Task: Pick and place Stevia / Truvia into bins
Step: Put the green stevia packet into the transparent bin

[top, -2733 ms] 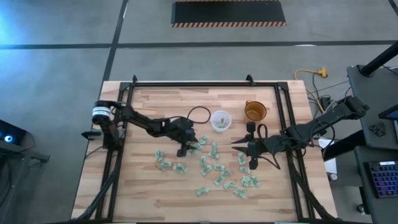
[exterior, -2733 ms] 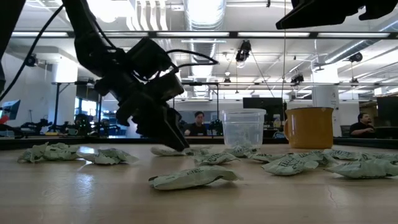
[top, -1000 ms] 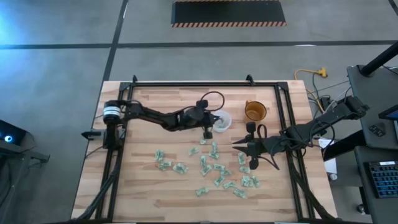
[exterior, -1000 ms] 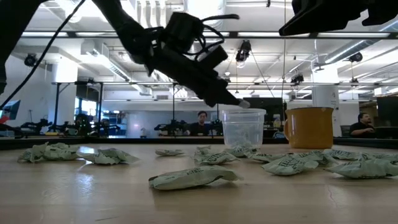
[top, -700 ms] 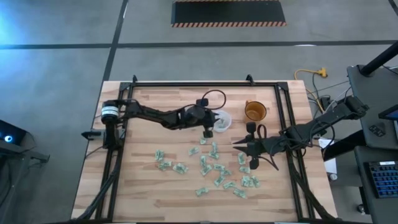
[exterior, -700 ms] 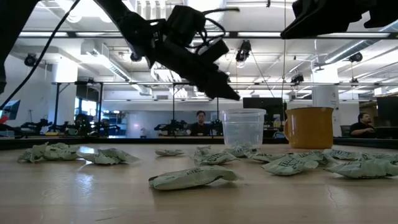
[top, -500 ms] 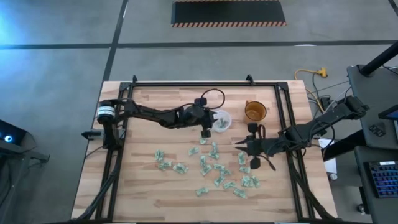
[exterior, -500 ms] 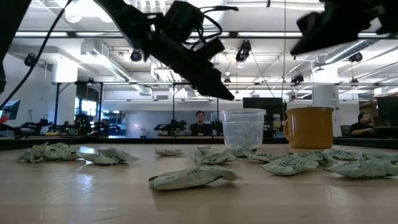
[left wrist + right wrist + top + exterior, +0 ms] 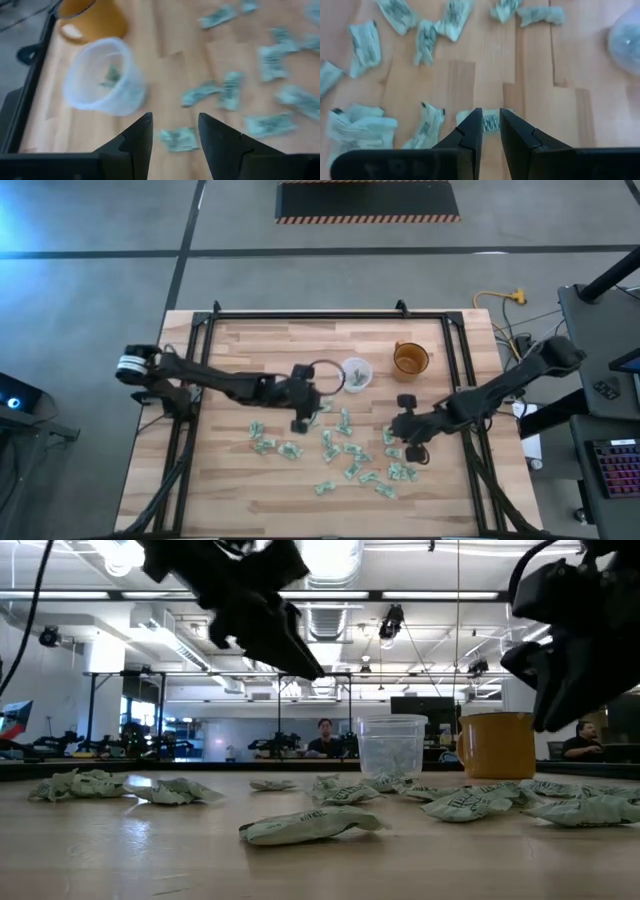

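The table (image 9: 250, 350) is made of light wood. Many small green and white sachets (image 9: 352, 463) lie spread over its middle and front part. Some are crumpled.

The clear cup (image 9: 353, 373) stands upright near the back of the table. An orange cup (image 9: 410, 358) stands just beside it, toward the right arm's side. At least one sachet lies inside the clear cup (image 9: 102, 77), seen through its wall. In the low view the clear cup (image 9: 391, 746) and the orange cup (image 9: 497, 745) stand side by side behind the sachets (image 9: 310, 825).

The left gripper (image 9: 300, 418) hangs over the table, near the clear cup but not above it. It is on the side away from the orange cup. Its jaws are open with a gap between them, and nothing is in them. In the left wrist view one sachet (image 9: 178, 138) lies on the wood between the two fingers (image 9: 137, 140). The low view shows this gripper (image 9: 300, 665) up in the air, well above the sachets.

The right gripper (image 9: 407, 442) is over the sachets on the right side of the pile. Its jaws are almost together, with only a thin gap, and they hold nothing. In the right wrist view a sachet (image 9: 490, 120) lies on the wood just past the fingertips (image 9: 472, 127). More sachets (image 9: 362, 122) lie around it.
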Robot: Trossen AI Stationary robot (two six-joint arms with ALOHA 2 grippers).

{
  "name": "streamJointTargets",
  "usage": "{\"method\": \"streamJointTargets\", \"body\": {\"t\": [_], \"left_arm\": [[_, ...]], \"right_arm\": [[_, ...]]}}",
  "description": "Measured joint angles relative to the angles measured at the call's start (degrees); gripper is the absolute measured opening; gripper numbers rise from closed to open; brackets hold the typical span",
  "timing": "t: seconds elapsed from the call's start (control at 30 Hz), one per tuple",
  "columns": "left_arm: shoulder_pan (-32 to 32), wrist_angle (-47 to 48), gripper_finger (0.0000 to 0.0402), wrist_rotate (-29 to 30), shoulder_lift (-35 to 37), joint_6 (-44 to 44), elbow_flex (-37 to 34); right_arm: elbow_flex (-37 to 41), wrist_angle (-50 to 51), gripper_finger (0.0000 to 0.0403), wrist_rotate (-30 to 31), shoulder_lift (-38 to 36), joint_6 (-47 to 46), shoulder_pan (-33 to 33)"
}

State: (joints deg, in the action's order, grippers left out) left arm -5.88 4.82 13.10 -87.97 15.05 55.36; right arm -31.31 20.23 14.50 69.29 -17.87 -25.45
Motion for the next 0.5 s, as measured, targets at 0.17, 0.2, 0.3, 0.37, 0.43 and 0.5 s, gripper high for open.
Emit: {"method": "streamJointTargets", "body": {"t": [0.17,0.2,0.3,0.37,0.43,0.5], "left_arm": [[-3.9,-0.2,0.0142,0.1,5.3,-2.4,-5.4],[-4.4,0.3,0.0142,0.2,6.3,-2.9,-6.5],[-5.6,-1.2,0.0142,0.5,8.5,-4.2,-8.9],[-6.1,-0.9,0.0142,0.6,10.2,-4.8,-10.5],[-6.2,-2.4,0.0142,0.6,11.6,-5.7,-11.4],[-6.2,-2.0,0.0142,0.9,12.8,-5.8,-12.3]], "right_arm": [[-1.0,-1.3,0.0057,0.0,4.2,-0.2,0.0],[-1.1,-2.1,0.0057,0.0,5.1,-0.2,0.0],[-1.1,-2.3,0.0057,0.1,7.0,-0.9,0.2],[-1.2,-1.6,0.0057,0.0,8.1,-1.8,0.6],[-1.3,-1.2,0.0057,0.0,8.9,-2.4,1.4],[-1.4,-0.9,0.0057,0.0,9.4,-2.8,2.2]]}}
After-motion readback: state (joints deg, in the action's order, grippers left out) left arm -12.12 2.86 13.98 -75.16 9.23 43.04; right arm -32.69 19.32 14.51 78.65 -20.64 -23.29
